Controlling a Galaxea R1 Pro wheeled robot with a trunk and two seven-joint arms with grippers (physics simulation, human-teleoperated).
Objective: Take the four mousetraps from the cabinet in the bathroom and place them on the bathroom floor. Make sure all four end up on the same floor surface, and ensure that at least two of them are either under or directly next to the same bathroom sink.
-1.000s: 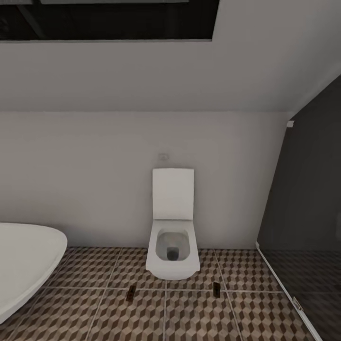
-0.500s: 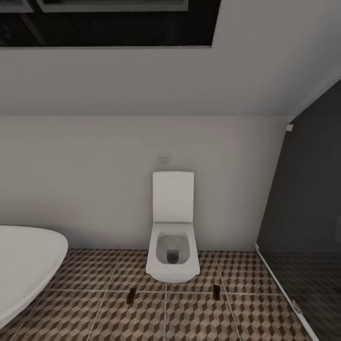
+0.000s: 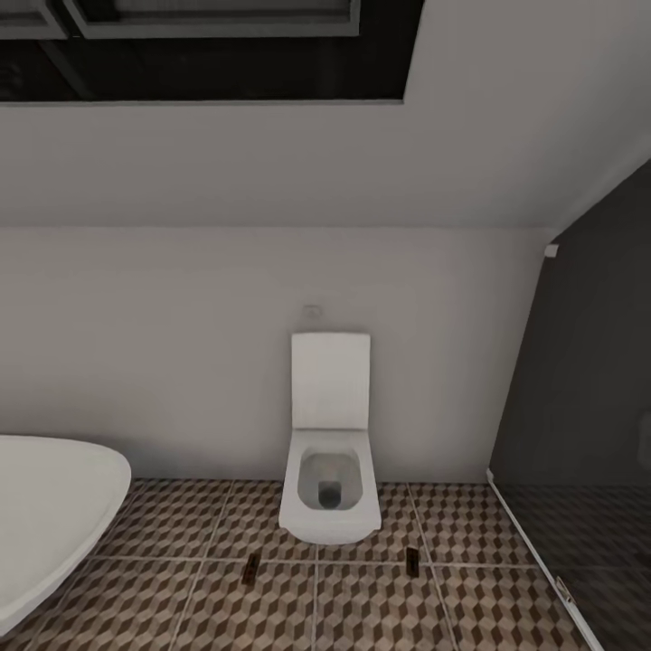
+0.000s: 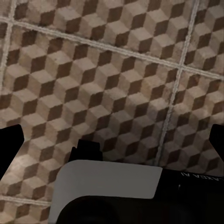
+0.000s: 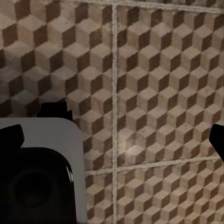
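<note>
in the head view a white toilet (image 3: 330, 470) stands against the pale wall, lid up, on the bathroom floor (image 3: 181, 606), with a white bathtub (image 3: 50, 520) curving in at the left and a dark glass shower screen (image 3: 588, 434) at the right. two small dark things (image 3: 252, 566) lie on the tiles just in front of the toilet (too small to tell what they are). both wrist views look onto cube-patterned tiles, where the left gripper (image 4: 112, 140) and right gripper (image 5: 114, 135) each show dark fingertips at opposite edges, spread wide with nothing between them.
</note>
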